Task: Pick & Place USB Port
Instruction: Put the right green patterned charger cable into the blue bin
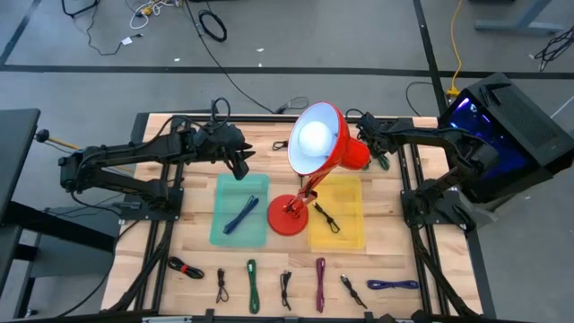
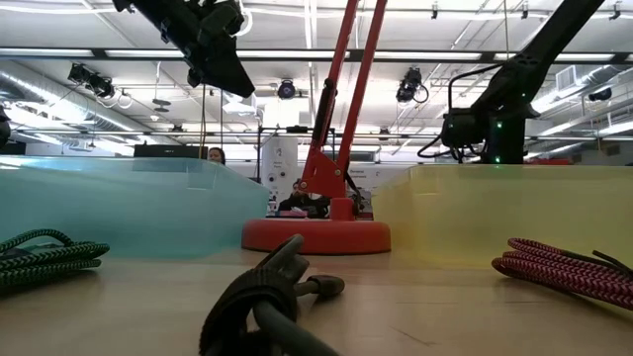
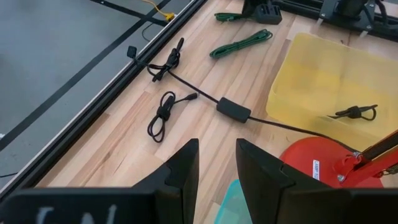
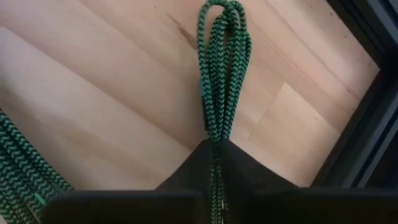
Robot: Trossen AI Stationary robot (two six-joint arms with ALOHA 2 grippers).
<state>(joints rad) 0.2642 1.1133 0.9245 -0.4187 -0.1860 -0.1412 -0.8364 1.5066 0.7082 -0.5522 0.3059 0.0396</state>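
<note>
Green braided cable [image 4: 219, 81] pinched in the closed right jaws [image 4: 214, 158], at the far right of the tabletop [image 1: 386, 260] beside the lamp [image 1: 316, 148]. Lift straight, clear the lamp, lower over the yellow tray [image 1: 350, 235]. Left jaws [image 3: 216, 163] slightly parted, empty, above the teal tray [image 1: 224, 231].

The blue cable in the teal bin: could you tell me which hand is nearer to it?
Left. The left hand hovers just over the teal bin's far edge, near the blue cable; the right hand is beyond the red lamp.

A red lamp [image 1: 309, 170] stands between a teal tray [image 1: 240, 190] and a yellow tray [image 1: 345, 193]. The cable [image 4: 219, 74] is green with black zigzags; the table [image 1: 197, 242] is pale wood.
</note>
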